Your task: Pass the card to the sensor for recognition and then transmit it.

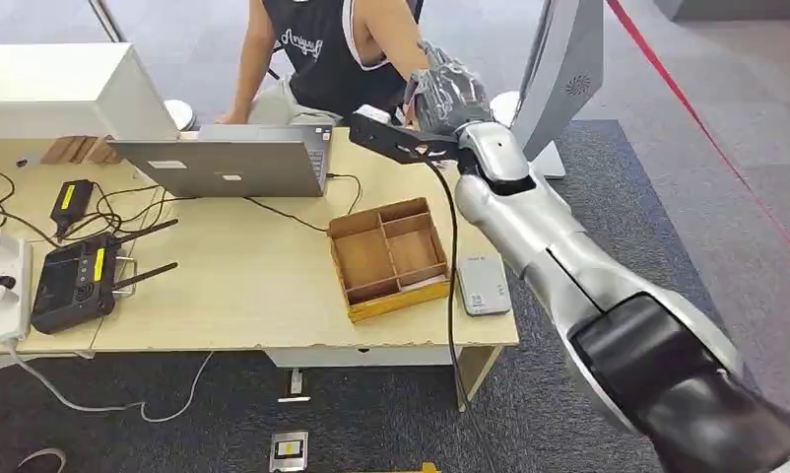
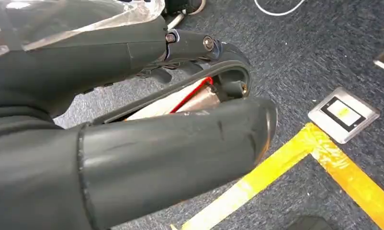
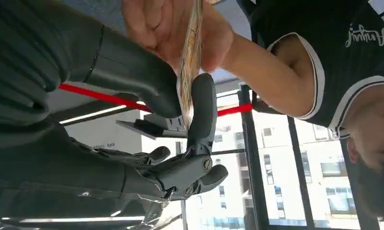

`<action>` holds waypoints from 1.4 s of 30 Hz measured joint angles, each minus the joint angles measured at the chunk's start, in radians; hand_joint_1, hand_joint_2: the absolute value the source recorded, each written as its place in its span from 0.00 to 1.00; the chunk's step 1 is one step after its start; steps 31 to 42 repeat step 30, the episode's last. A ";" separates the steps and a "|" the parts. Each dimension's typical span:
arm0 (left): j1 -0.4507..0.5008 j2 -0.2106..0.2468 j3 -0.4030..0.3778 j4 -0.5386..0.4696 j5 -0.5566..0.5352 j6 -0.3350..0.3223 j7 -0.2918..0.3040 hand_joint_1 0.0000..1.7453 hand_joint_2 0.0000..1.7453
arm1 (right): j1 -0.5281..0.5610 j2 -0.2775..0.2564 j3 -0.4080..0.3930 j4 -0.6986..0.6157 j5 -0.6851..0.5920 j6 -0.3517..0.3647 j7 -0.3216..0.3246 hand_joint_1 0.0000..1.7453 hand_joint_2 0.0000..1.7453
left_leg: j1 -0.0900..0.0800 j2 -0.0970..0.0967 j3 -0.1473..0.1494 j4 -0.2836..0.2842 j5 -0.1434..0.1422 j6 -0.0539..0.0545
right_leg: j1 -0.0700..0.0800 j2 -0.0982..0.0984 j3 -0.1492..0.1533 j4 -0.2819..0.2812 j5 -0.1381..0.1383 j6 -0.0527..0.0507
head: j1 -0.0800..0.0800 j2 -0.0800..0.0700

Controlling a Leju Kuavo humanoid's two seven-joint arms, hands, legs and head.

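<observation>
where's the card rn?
In the right wrist view, the card is pinched in the right hand, with the person's hand gripping its other end.

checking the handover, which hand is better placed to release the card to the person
Right. The right hand is raised beyond the table, pinching the card, which the person's hand already grips. The left hand hangs low over the floor.

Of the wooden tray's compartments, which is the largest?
The wooden tray has one large compartment on its laptop-facing side; the others, beside it and along the front, are clearly smaller.
</observation>
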 joint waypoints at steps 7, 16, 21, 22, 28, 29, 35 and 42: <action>0.000 0.005 0.000 0.000 0.001 -0.003 -0.003 0.00 0.00 | 0.000 0.015 0.008 0.051 -0.009 -0.006 -0.002 0.90 1.00 | 0.000 0.000 0.000 0.000 0.000 0.000 | 0.000 0.000 0.000 0.000 0.000 0.000 | 0.000 0.000; 0.006 0.007 0.000 0.000 0.003 -0.003 -0.010 0.00 0.00 | 0.000 0.017 0.016 0.086 -0.008 -0.021 0.003 0.00 1.00 | 0.000 0.000 0.000 0.000 0.000 0.000 | 0.000 0.000 0.000 0.000 0.000 0.000 | 0.000 0.000; 0.008 0.007 0.000 0.000 0.003 -0.003 -0.011 0.00 0.00 | 0.000 0.011 0.023 0.098 -0.006 -0.037 0.013 0.00 1.00 | 0.000 0.000 0.000 0.000 0.000 0.000 | 0.000 0.000 0.000 0.000 0.000 0.000 | 0.000 0.000; 0.008 0.007 0.000 0.000 0.003 -0.003 -0.011 0.00 0.00 | 0.000 0.008 0.024 0.102 -0.003 -0.044 0.013 0.00 1.00 | 0.000 0.000 0.000 0.000 0.000 0.000 | 0.000 0.000 0.000 0.000 0.000 0.000 | 0.000 0.000; 0.016 0.007 0.000 0.000 0.011 0.002 -0.020 0.00 0.00 | -0.006 -0.031 0.036 0.106 0.034 -0.106 0.029 0.00 1.00 | 0.000 0.000 0.000 0.001 0.000 0.000 | 0.000 0.000 0.000 0.000 0.000 0.000 | 0.000 0.000; 0.019 0.007 0.000 0.000 0.014 0.005 -0.021 0.00 0.00 | -0.010 -0.044 0.038 0.106 0.035 -0.119 0.032 0.00 1.00 | 0.000 0.000 0.001 0.001 0.000 0.000 | 0.000 0.000 0.000 0.000 0.000 0.000 | 0.000 0.000; 0.023 0.007 0.000 0.000 0.020 0.010 -0.022 0.00 0.00 | -0.013 -0.059 0.040 0.106 0.031 -0.135 0.035 0.00 1.00 | 0.000 0.000 0.001 0.001 0.000 0.000 | 0.000 0.000 0.000 -0.001 0.000 0.000 | 0.000 0.000; 0.023 0.007 0.000 0.000 0.020 0.010 -0.022 0.00 0.00 | -0.013 -0.059 0.040 0.106 0.031 -0.135 0.035 0.00 1.00 | 0.000 0.000 0.001 0.001 0.000 0.000 | 0.000 0.000 0.000 -0.001 0.000 0.000 | 0.000 0.000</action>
